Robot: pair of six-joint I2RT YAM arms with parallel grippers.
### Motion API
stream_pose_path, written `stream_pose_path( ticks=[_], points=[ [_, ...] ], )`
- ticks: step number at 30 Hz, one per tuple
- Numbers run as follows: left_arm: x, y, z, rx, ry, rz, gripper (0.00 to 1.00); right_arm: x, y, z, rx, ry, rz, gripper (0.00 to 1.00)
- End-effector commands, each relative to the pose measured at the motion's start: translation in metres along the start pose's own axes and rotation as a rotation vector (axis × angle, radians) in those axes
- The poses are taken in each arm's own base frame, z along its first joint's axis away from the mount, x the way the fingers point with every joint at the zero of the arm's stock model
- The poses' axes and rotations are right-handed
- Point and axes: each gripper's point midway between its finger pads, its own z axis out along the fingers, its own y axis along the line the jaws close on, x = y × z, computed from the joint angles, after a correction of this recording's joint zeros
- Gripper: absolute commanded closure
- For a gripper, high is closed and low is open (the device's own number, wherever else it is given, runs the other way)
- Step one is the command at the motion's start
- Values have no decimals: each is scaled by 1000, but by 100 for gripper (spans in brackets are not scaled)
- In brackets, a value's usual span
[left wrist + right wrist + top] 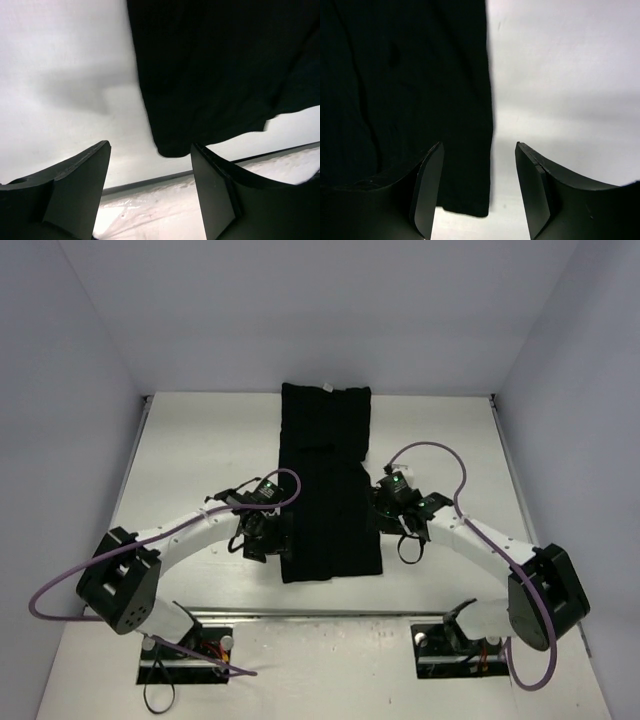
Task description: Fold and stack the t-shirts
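The t-shirt (328,485) looks soft and floppy; grab its near corners. Left end effector (150,145) and right end effector (479,144) are open beside it.

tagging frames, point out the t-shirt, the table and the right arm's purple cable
t-shirt (325,480): top view, middle of the cloth
table (200,440): top view, bare left part
purple cable (432,445): top view, top of its loop
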Motion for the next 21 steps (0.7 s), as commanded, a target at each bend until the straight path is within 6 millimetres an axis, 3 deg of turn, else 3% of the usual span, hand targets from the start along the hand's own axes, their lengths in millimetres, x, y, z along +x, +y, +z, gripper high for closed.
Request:
stream_pose_path(
  ticks=[1,3,8,21],
  points=[
    [3,-16,0,52,-46,-73,37,32,25,-10,-60,43,40,43],
    [7,-16,6,54,-37,-85,38,52,23,-7,-40,76,60,43],
    [14,-20,14,63,-23,-102,39,76,12,-5,3,100,102,43],
    [30,-22,30,53,20,-106,43,106,-9,-3,74,154,121,44]
  ],
)
